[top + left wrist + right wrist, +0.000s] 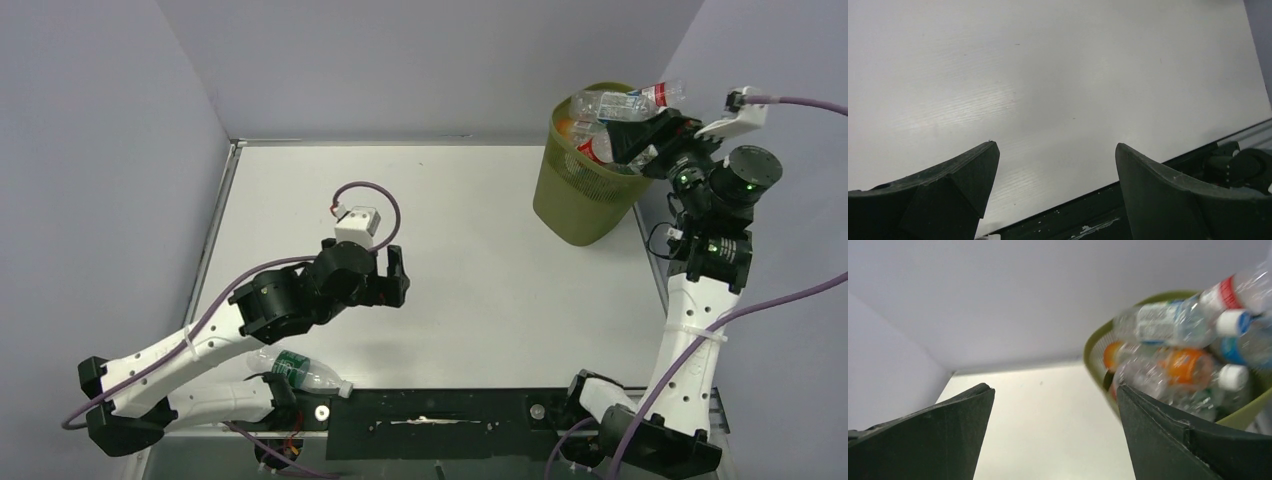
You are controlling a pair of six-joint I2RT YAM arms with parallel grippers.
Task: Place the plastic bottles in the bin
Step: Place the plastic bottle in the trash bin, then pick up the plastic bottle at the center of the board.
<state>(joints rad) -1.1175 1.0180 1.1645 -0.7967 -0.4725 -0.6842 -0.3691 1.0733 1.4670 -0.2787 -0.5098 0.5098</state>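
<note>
White table (480, 240) — bin (580, 210) at two o'clock heaped with bottles (620, 103), right gripper (1055, 390) spread empty beside it; left gripper (1057, 145) spread empty; stray bottle (295, 368) lies at seven o'clock.

Robot lab test cell — bare grey walls (400, 60), white table (480, 230), 2 cabled arms (690, 340).

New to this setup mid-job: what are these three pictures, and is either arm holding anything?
Two robot arms stand at the near edge of a white table. The wide picture looks down from above. The other two come from a camera on each wrist, so the dark wedges are that arm's own fingers. The left gripper is open over bare table, holding nothing. The right gripper, open and empty too, hangs beside the olive bin, which is heaped with bottles. One green-labelled bottle lies by the left arm's base.
</note>
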